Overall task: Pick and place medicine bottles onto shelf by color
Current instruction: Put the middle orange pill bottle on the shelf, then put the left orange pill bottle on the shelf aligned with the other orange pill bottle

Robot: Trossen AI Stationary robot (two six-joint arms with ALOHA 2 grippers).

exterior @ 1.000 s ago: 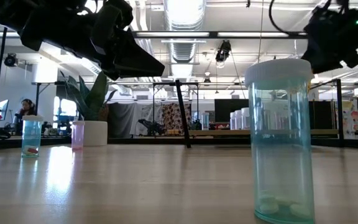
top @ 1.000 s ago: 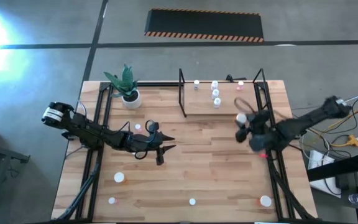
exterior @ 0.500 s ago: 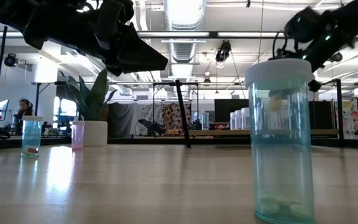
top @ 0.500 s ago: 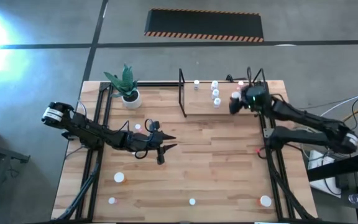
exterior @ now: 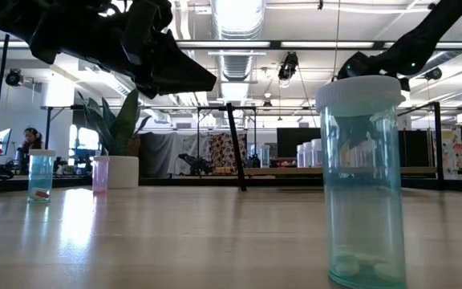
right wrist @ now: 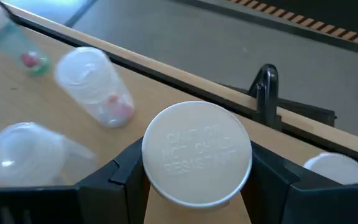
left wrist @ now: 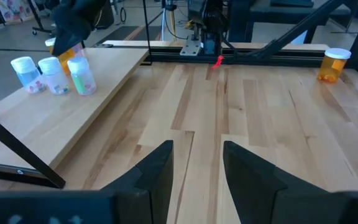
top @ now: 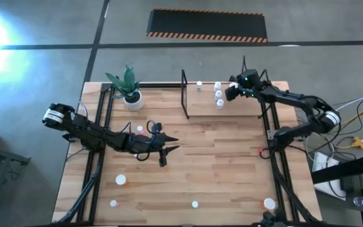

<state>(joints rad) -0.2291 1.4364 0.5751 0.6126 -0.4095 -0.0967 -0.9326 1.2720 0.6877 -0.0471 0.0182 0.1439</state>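
The shelf [top: 222, 104] stands at the far edge of the table, with three white-capped medicine bottles [top: 218, 94] in a row on its board. My right gripper [top: 232, 92] reaches over the shelf's right part, shut on an orange bottle with a white cap [right wrist: 196, 152]. The left wrist view shows that orange bottle [left wrist: 64, 53] just behind the shelf bottles [left wrist: 55, 78]. My left gripper [left wrist: 194, 180] hovers open over the middle of the table [top: 162, 148], with nothing between its fingers. My right gripper pinches the orange bottle between its two fingers [right wrist: 114, 177], on the body [right wrist: 149, 210] just under the cap. The fingers come slanting down from the table's right side. The bottle stays upright, cap up; the bottles in front hide whether its bottom touches the board.
Loose bottles stand near the table's front: two at the left [top: 121, 180], one in the middle [top: 195, 203], an orange one at the right [top: 269, 203]. A pink one [top: 139, 128] stands by my left arm. A potted plant [top: 130, 88] sits far left. Black posts [top: 185, 94] frame the shelf.
My right gripper has swung with the orange bottle from beside the table's right edge toward the far edge and leftward, ending over the shelf, and its wrist has turned on the way. The bottle has stayed in the hold.
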